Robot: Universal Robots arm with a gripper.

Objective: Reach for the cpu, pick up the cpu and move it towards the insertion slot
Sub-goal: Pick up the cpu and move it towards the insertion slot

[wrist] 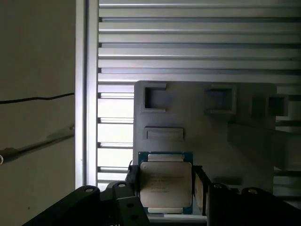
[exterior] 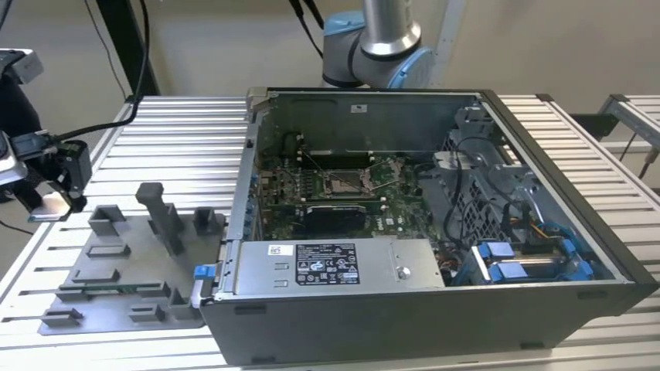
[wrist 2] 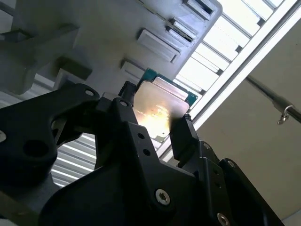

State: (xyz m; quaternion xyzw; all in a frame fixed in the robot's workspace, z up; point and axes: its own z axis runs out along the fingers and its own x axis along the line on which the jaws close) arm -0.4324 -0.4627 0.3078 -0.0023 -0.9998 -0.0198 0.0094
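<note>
Exterior view, gripper: The black gripper hung at the exterior view's left, over the edge of the slatted table.
Exterior view, cpu: The small pale cpu was pinched at the gripper's tip. It was up in the air, near the grey tray but not touching it.
Exterior view, insertion slot: The insertion slot lay inside the open computer case, with green board around it. It was well apart from the cpu.
Exterior view, arm: The arm stood behind the case.
Second wrist view, hold: Two black fingers squeezed the cpu from both sides. Its face shone, and it had a thin green edge.
First wrist view, cpu: The cpu sat between the fingers, silvery side showing.
First wrist view, tray: The grey tray lay behind the cpu, with small square pockets in it.
</note>
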